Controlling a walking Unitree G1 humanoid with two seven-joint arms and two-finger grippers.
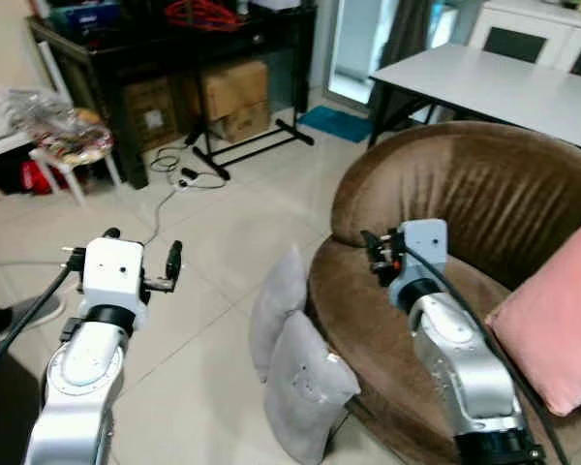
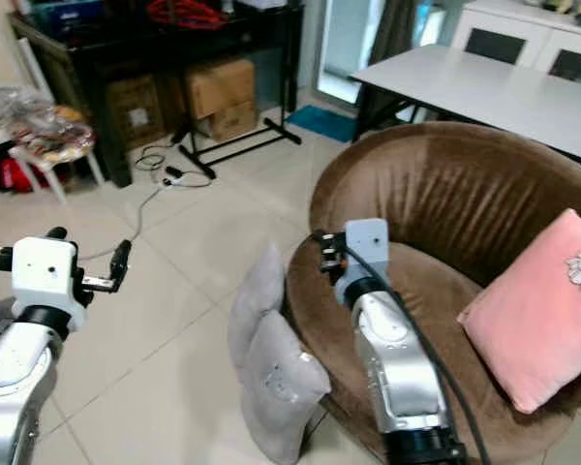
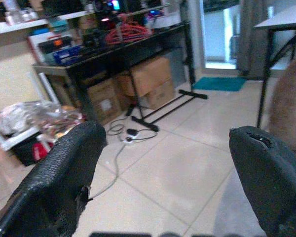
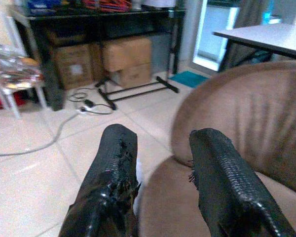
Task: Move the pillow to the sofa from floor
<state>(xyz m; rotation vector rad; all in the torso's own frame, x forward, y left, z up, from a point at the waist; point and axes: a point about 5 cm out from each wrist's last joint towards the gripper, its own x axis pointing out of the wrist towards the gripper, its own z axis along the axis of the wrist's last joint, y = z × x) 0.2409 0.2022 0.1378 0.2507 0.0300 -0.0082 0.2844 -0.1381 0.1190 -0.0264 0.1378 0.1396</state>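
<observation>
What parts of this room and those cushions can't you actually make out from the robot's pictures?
- Grey pillows: where the front one touches the floor is just at the head views' bottom edge; the rear one is partly behind the front one.
- Pink pillow: its right side is cut by the frame; its small print is too small to read.
- Brown sofa: the right arm hides part of the seat.
- Items on the black table: dark, blurred.

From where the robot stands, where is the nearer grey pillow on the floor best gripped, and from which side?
Probably by the upper corner of the nearer grey pillow, coming from above. It stands on edge, leaning against the brown sofa beside a second grey pillow, so its top edge is free. The open left gripper is over bare floor on its open side.
</observation>
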